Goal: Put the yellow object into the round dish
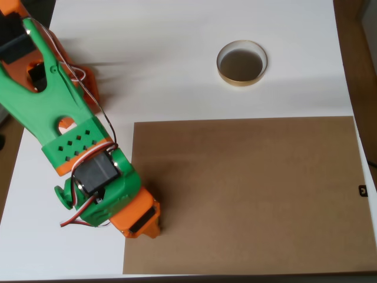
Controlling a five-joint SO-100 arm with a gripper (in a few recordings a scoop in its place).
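The round dish point(241, 63) sits on the white table toward the back right, with a tan rim and a dark, empty inside. My green and orange arm reaches in from the upper left. Its orange gripper point(143, 221) points down over the near left corner of the brown board point(247, 194). Seen from above, the gripper's body covers its fingers, so I cannot make out how they stand. The yellow object is hidden from view. The gripper is far from the dish, to its lower left.
The brown board covers the near right part of the white table point(177, 59). The arm's orange base point(82, 82) stands at the back left. A small black item point(363, 190) lies at the board's right edge.
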